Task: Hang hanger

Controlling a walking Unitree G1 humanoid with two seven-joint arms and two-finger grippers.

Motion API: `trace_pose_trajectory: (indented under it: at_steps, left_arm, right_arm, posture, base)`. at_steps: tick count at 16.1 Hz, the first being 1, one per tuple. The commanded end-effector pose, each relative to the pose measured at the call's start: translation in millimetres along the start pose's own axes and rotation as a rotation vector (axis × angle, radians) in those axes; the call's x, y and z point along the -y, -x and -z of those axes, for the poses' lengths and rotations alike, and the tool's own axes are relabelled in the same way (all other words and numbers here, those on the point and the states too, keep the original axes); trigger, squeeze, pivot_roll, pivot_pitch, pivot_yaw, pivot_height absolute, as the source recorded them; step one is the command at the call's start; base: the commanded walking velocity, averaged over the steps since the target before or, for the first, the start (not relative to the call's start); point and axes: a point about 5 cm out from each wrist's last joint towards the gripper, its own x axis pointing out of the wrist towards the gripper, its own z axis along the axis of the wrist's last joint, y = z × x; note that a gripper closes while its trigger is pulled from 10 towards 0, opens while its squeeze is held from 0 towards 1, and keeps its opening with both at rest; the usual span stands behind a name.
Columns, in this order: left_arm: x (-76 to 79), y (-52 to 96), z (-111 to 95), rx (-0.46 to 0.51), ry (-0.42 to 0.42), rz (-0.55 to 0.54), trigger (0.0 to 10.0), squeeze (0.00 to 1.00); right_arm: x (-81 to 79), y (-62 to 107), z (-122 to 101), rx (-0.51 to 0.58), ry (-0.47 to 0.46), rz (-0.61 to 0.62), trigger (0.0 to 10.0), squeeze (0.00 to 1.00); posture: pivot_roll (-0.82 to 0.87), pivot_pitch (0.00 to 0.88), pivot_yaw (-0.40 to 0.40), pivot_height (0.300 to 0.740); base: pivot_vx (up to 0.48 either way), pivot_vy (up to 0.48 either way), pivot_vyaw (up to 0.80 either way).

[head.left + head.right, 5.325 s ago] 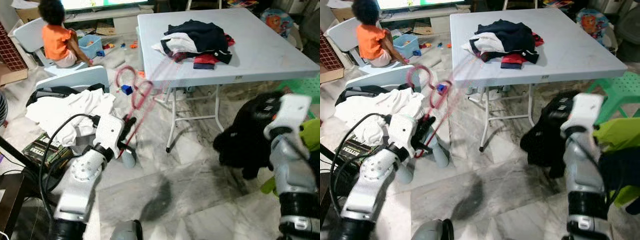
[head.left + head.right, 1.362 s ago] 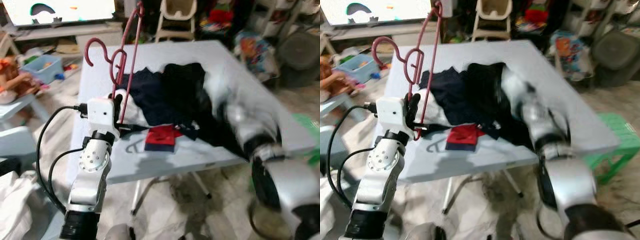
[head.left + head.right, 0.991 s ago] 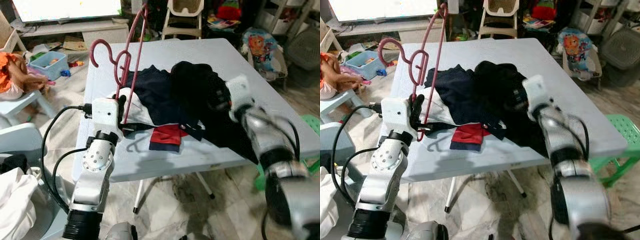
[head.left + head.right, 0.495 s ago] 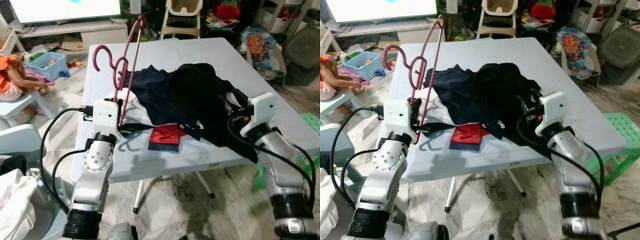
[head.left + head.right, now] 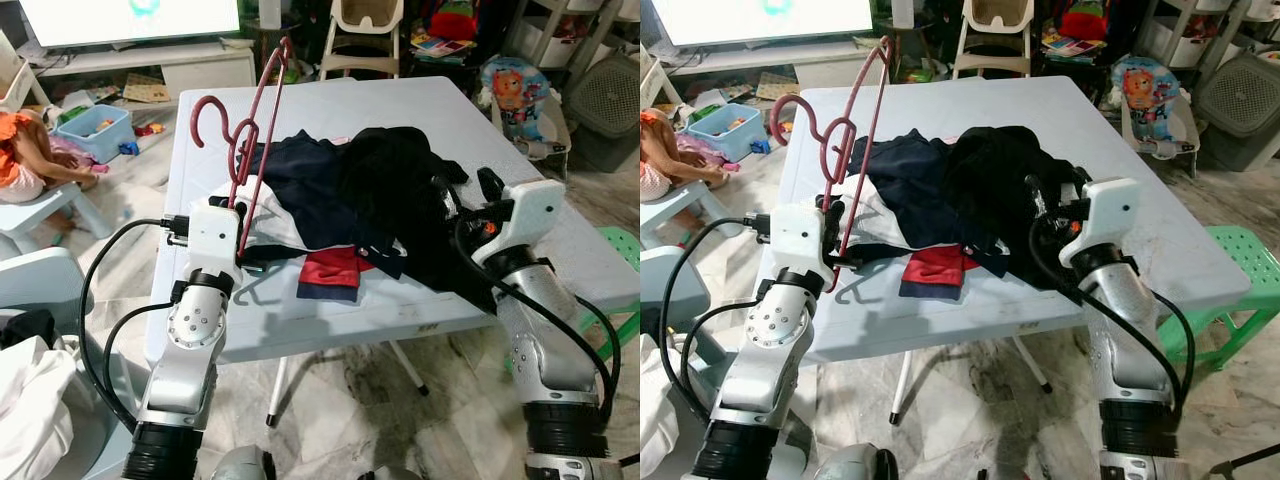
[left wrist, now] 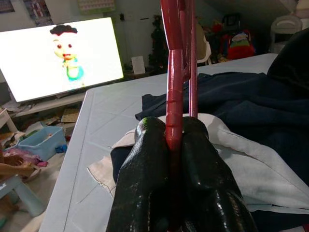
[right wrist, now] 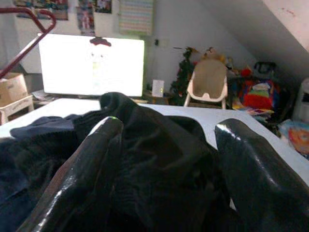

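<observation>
Nearby, clothes pile [image 5: 340, 205] on table [image 5: 560, 240].

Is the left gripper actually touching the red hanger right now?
Touching. In the left wrist view the left gripper has both black fingers pressed against the red hanger, whose bar runs between them with no gap.
</observation>
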Motion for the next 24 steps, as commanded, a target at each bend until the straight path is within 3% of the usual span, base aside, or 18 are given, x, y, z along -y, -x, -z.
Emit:
trace_pose_trajectory:
  at_steps: [1, 13, 16, 20, 24]
  left_arm:
    - [2.2, -0.9, -4.8, 0.018, -0.004, 0.012, 10.0, 0.0]
    - [2.2, -3.0, -5.3, 0.018, -0.007, 0.01, 10.0, 0.0]
    - [2.0, -4.1, -5.8, 0.021, -0.009, 0.011, 10.0, 0.0]
    - [2.6, -4.3, -5.2, 0.017, -0.012, 0.015, 10.0, 0.0]
    - [3.1, -2.6, -1.7, -0.004, -0.028, 0.035, 10.0, 0.0]
  right_arm:
    - [-1.0, -3.7, -9.7, 0.024, 0.031, 0.01, 10.0, 0.0]
    - [7.3, -9.9, -4.4, -0.031, 0.128, 0.13, 10.0, 0.0]
    - [3.4, -10.4, 0.8, -0.037, 0.056, 0.102, 10.0, 0.0]
    - [-4.8, -10.7, 1.1, -0.046, 0.139, 0.045, 10.0, 0.0]
    - [1.1, -9.2, -2.0, -0.036, 0.186, -0.014, 10.0, 0.0]
  posture:
    - [-0.01, 0.0, -0.002, 0.74]
    - [-0.01, 0.0, -0.003, 0.74]
    - [0.0, 0.0, -0.002, 0.74]
    - [-0.01, 0.0, -0.001, 0.74]
    - [0.0, 0.0, 0.0, 0.74]
  base:
    - [-0.307, 0.0, 0.0]
    - [-0.32, 0.0, 0.0]
    - [-0.322, 0.0, 0.0]
    - [-0.308, 0.0, 0.0]
    - [-0.136, 0.0, 0.0]
